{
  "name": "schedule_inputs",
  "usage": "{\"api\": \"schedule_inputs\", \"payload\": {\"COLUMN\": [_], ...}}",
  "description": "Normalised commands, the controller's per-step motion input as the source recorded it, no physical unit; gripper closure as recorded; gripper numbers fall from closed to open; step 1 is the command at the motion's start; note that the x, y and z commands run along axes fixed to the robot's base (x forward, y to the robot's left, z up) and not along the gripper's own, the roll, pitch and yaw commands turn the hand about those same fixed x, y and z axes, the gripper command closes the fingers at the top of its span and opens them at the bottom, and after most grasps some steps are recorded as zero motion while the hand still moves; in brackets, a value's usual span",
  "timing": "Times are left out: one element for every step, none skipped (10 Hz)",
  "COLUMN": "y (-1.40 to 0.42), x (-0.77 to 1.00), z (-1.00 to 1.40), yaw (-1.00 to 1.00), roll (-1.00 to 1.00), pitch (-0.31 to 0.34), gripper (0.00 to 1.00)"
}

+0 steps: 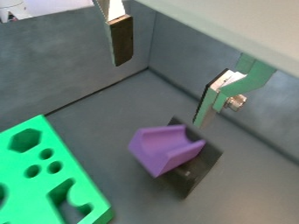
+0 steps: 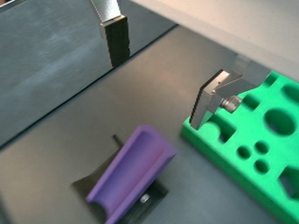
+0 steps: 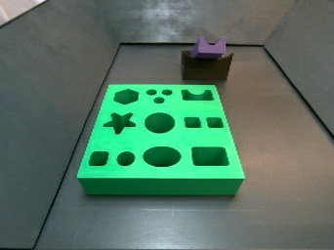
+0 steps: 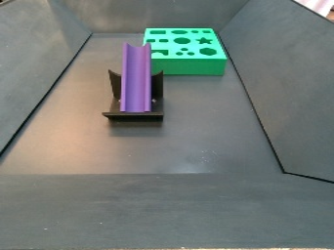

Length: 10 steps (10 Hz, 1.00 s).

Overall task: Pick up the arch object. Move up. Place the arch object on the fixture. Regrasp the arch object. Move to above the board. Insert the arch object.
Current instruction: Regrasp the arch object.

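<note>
On the dark grey floor of the walled bin, entries are ordered from the wrist cameras outward.

Gripper: the two-finger gripper [image 1: 176,66] is seen in both wrist views only, held above the pieces; nothing of it appears in either side view. Its flat silver fingers [image 2: 114,35] with dark pads stand well apart, released, with nothing between them.

Arch object: the small purple elongated block with a rounded groove along one face [image 1: 163,147] is seated on the fixture, lengthwise, groove face up in a side view [image 4: 136,76]. It is not touched by either finger.

Fixture: the dark brown, nearly black squat block [image 3: 206,66] is set near the back wall in that side view, well apart from the gripper and just beyond the board's far edge.

Board: the large bright green square slab with cut-out holes [image 3: 163,137] lies flat on the floor; an arch-shaped hole is noted at one far corner [image 3: 198,95].

Step, judged: placement on the fixture looks done; the regrasp is not yet made.

Handling, judged: the purple piece looks rigid, light and smooth-sided, likely slippery plastic. It is best taken across the two long flat flanks, near mid-length, so it does not pivot between the pads.

Risk, judged: an off-centre hold could tilt it at insertion.
</note>
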Motion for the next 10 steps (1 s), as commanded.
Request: {"api": "schedule_inputs", "payload": {"y": [-0.02,-0.02,-0.03,-0.03,-0.03,-0.04,-0.04,-0.05,-0.05,-0.05], "x": [0.03,0.04,0.05,0.07,0.09,0.1,0.11,0.11,0.11,0.11], "z": [0.0,0.0,0.0,0.0,-0.01,0.0,-0.01,0.0,0.0,-0.01], "yaw": [0.05,0.05,0.06,0.06,0.07,0.08,0.1,0.12,0.14,0.2], "roll": [1.0,1.0,1.0,1.0,1.0,1.0,1.0,1.0,1.0,0.94], "pitch": [0.05,0.059,0.075,0.089,0.113,0.127,0.156,0.178,0.193,0.22], "gripper": [0.0,0.0,0.0,0.0,0.0,0.0,0.0,0.0,0.0,0.0]}}
